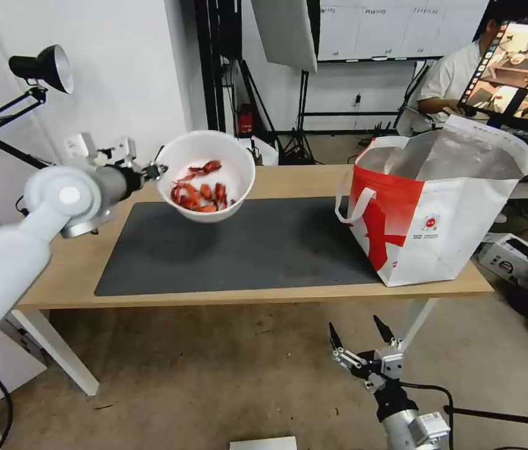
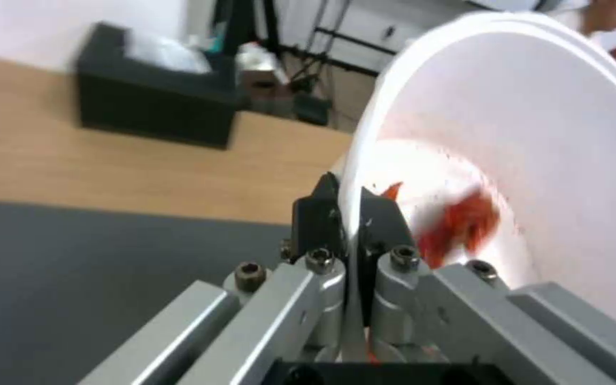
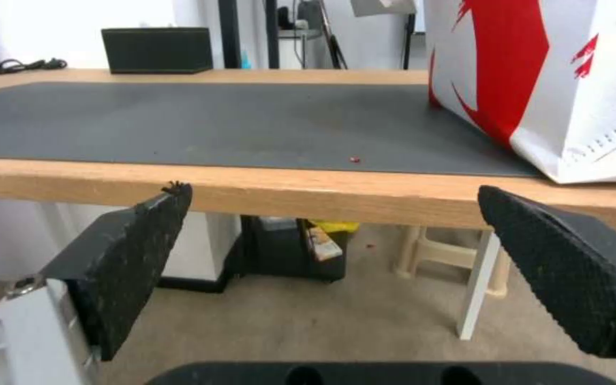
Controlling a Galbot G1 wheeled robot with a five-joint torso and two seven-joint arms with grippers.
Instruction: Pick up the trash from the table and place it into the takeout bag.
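Pinching the bowl (image 1: 206, 176) rim, the left claw (image 1: 153, 170) holds it tilted above the mat's (image 1: 245, 250) far-left area, well left of the takeout bag (image 1: 438, 206); the right claw (image 1: 363, 334) hangs spread below the tabletop's (image 1: 288, 294) near edge.

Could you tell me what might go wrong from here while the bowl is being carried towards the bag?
1. The left gripper pinches only the thin rim of the bowl, which hangs tilted above the mat; it could slip or swing.
2. Loose red shells could spill onto the mat.
3. The bag is tall with its top panel partly folded over the opening, so the bowl might catch its edge.
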